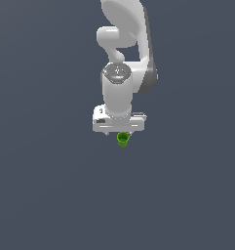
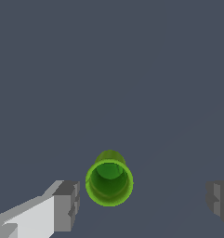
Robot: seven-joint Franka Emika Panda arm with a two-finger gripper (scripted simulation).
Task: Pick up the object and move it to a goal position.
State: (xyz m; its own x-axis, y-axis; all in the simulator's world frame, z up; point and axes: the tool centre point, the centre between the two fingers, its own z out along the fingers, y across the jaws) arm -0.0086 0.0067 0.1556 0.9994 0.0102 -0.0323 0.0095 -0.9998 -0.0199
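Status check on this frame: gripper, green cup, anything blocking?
Gripper open, jaws wide, nothing held. Green cup upright between the jaws, nearer one finger, not touching either. Nothing else in view, path unobstructed.

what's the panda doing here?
It is set up to pick the small green cup. The gripper is open, with the jaws standing wide on either side of the cup and neither touching it; the cup sits closer to one jaw than the other. The cup stands upright on the plain grey surface, hollow top up. In the exterior view the cup shows just under the white hand. No goal marker is visible.
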